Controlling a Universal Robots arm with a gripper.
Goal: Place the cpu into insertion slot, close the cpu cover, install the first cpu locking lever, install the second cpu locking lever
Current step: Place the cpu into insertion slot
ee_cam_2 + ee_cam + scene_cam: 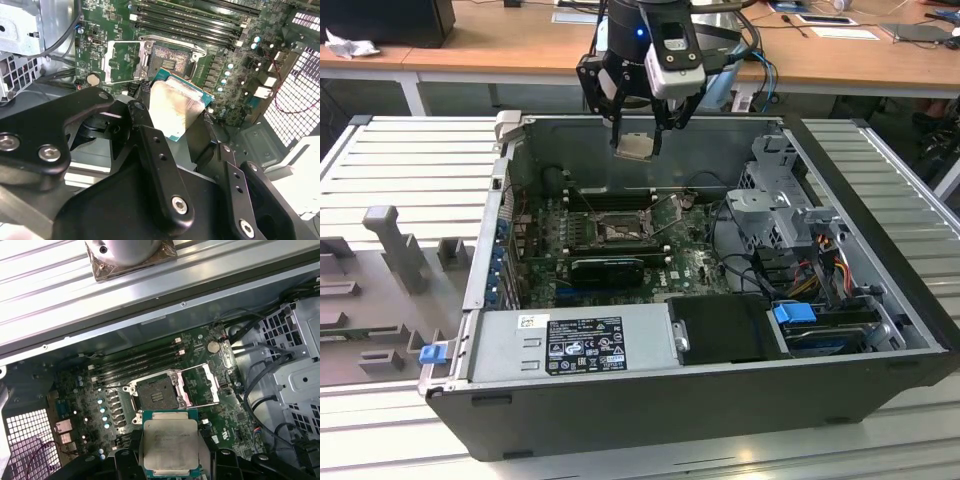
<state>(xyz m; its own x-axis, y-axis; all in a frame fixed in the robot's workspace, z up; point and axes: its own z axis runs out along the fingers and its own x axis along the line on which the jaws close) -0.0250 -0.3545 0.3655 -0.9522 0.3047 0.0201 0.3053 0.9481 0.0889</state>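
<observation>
the end effector [640, 130] is closed on the cpu [634, 146]. the chip is pinched by two opposite edges between the black fingers [152, 150], with its pale metal top turned up toward the wrist. it is held roughly flat in the air over the open computer case [880, 300], close to the case's far wall in the exterior view, and touches nothing but the fingers.

below it and well apart lies the insertion slot [156, 396], its dark centre bare, so the chip is not yet seated. the cpu cover [202, 385] is swung open and stands just beside the slot, and its square window shows the green motherboard [235, 415] behind it. long black memory slots [140, 362] run along the slot's other side. the case itself rests on a ribbed metal table [410, 150].

the chip is judged to be light, thin and stiff, with smooth narrow edges that could slip under a loose pinch. the edges are the right place for it to be taken, as it is now. the underside contacts and the slot's fine pins are likely fragile, so a level, unforced seating is called for. any tilt or sideways drag is thought to risk bent pins.
</observation>
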